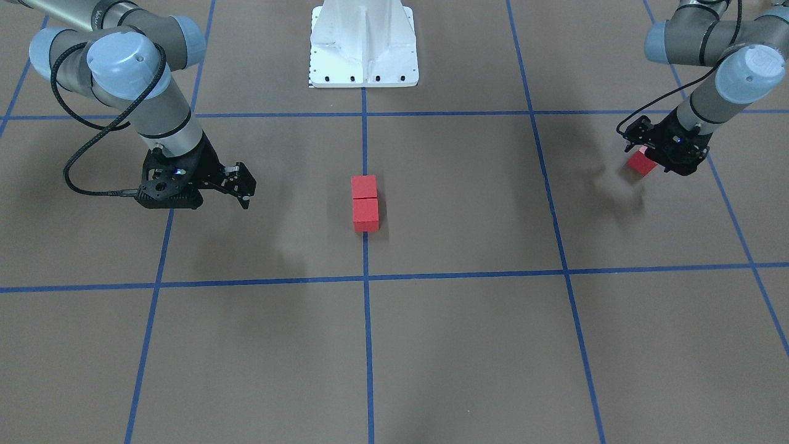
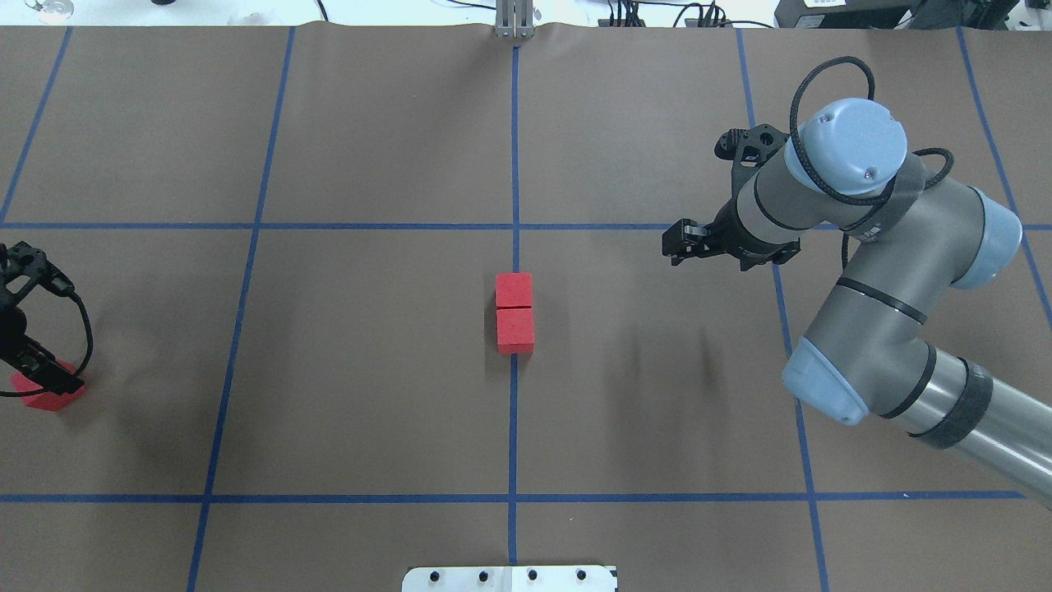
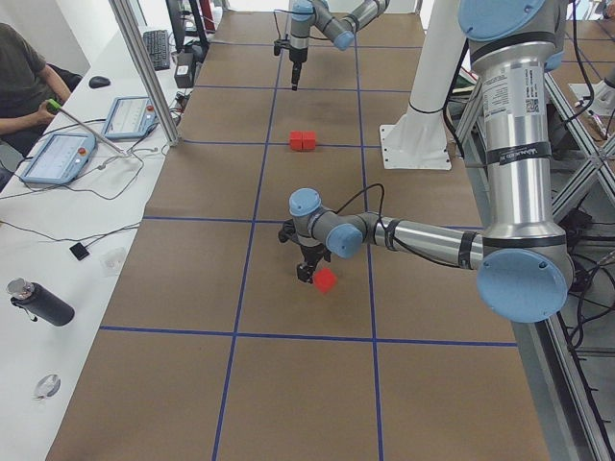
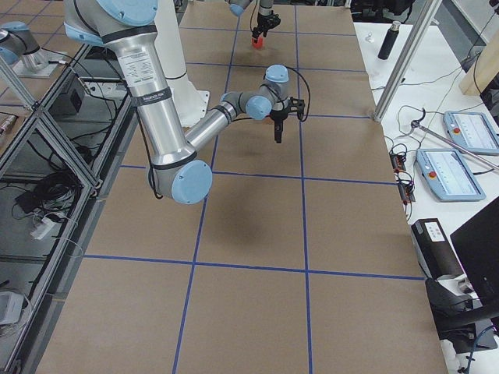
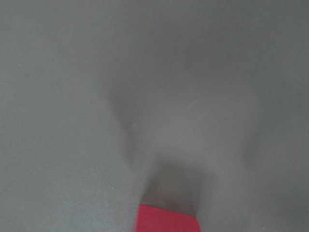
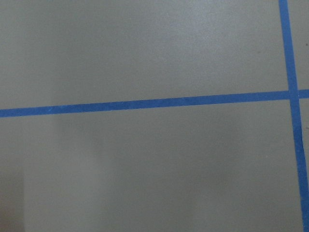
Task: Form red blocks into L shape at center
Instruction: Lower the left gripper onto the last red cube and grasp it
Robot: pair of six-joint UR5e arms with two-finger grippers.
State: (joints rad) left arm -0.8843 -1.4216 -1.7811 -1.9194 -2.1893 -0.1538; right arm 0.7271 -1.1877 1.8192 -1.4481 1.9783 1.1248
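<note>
A tabletop (image 2: 370, 123) covered in brown paper is ruled into large squares by blue tape lines (image 2: 513, 427). Along one side runs a white desk (image 3: 48, 250) with a control tablet (image 3: 58, 157) and a dark bottle (image 3: 40, 303) on it, behind a slanted metal post (image 3: 144, 67). The light is soft and even.

three red blocks (image 1: 363, 186) (image 1: 365, 214) (image 1: 641, 164), two robot arms (image 1: 145, 92) (image 1: 709, 98)

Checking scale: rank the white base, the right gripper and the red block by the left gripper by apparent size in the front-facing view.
1. White base, largest.
2. Right gripper.
3. Red block, by the left gripper and partly hidden, clearly smallest.
</note>
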